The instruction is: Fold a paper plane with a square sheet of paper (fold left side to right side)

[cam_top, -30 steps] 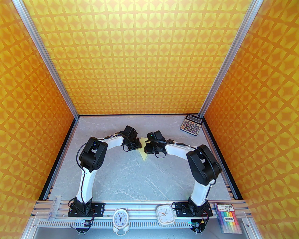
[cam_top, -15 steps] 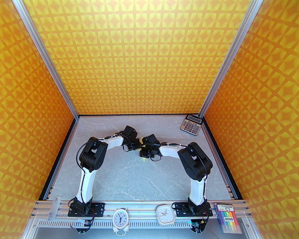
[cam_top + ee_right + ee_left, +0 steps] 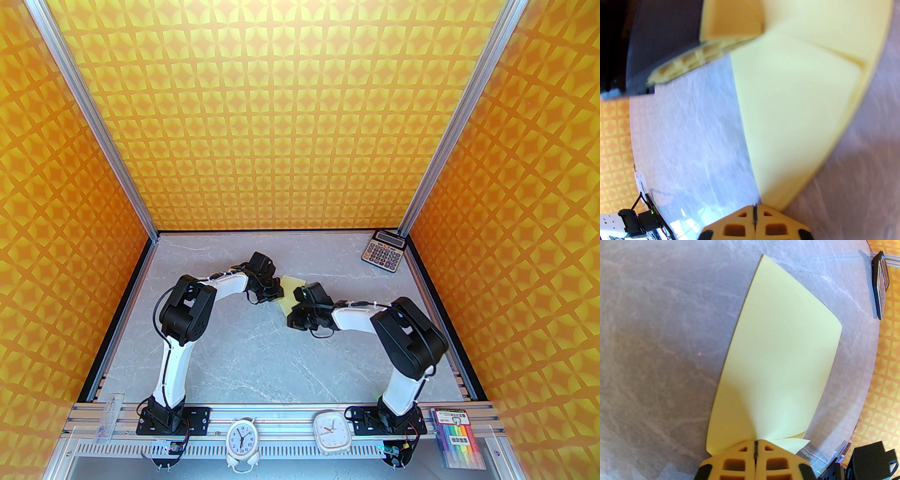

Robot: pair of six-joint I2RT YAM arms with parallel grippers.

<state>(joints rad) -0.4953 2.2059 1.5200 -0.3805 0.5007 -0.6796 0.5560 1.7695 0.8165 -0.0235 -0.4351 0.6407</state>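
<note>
Grey marble-look tabletop [image 3: 262,356] sat boxed in by orange star-patterned walls [image 3: 281,117] on three sides, aluminium posts [image 3: 98,122] at both far corners, slotted rail [image 3: 286,415] along near edge, evenly lit.

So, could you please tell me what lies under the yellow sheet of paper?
The grey marbled table lies under the sheet of paper, and a lower paper layer peeks out beside the left pincer pinching it. Whatever else lies beneath is covered.
</note>
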